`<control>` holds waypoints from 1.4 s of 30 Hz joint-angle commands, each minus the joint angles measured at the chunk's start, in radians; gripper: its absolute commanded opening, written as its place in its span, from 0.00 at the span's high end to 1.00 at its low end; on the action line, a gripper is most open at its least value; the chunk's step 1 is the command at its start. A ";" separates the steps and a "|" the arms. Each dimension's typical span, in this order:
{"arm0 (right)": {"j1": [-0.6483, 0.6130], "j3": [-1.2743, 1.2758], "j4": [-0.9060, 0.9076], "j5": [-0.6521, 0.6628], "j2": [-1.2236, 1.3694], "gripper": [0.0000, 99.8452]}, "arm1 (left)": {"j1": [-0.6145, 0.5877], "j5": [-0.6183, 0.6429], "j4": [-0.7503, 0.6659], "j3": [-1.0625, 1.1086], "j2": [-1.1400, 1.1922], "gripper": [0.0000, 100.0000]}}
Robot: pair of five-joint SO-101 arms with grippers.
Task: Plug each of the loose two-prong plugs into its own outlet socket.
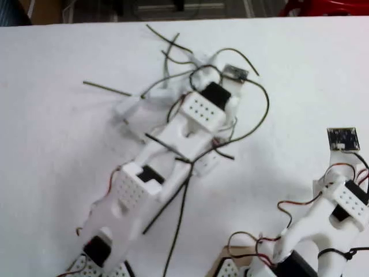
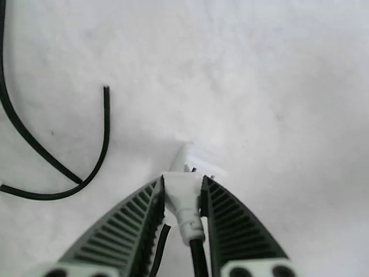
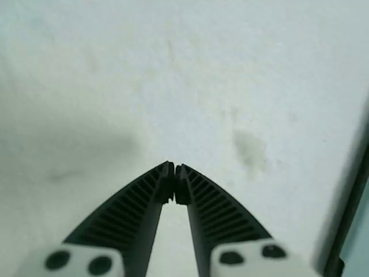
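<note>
My left gripper (image 2: 181, 186) is shut on a white two-prong plug (image 2: 183, 202) whose black cord trails back between the fingers. The plug's front end touches a small white outlet socket (image 2: 195, 157) on the white table; I cannot tell how deep the prongs sit. From above, the left arm (image 1: 196, 112) stretches from the near left to the table's middle, amid a tangle of black cords (image 1: 253, 115). A white block (image 1: 130, 108) lies left of it and another white piece (image 1: 209, 163) lies beside the forearm. My right gripper (image 3: 174, 183) is shut on nothing, just above bare table.
The right arm (image 1: 340, 202) stands at the near right, with its wrist board (image 1: 343, 138) pointing away. Loose black cords (image 2: 69, 173) curve over the table beside the left gripper. A dark table edge (image 3: 349, 219) runs close to the right gripper.
</note>
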 commanded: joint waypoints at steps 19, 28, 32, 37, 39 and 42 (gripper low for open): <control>0.004 -0.005 0.031 0.006 -0.015 0.98 | 0.067 0.011 0.028 -0.002 -0.013 0.98; 0.005 -0.003 0.031 0.006 -0.015 0.98 | 0.064 0.011 0.025 -0.002 -0.007 0.98; 0.005 -0.003 0.031 0.006 -0.015 0.98 | 0.064 0.009 0.020 -0.002 -0.005 0.98; 0.005 -0.003 0.031 0.006 -0.015 0.98 | 0.042 0.009 0.020 0.000 0.002 0.98; 0.007 -0.003 0.031 0.006 -0.015 0.98 | 0.036 0.009 0.020 -0.006 0.031 0.98; 0.007 -0.003 0.042 0.006 -0.015 0.98 | 0.045 0.009 0.018 -0.012 0.077 0.98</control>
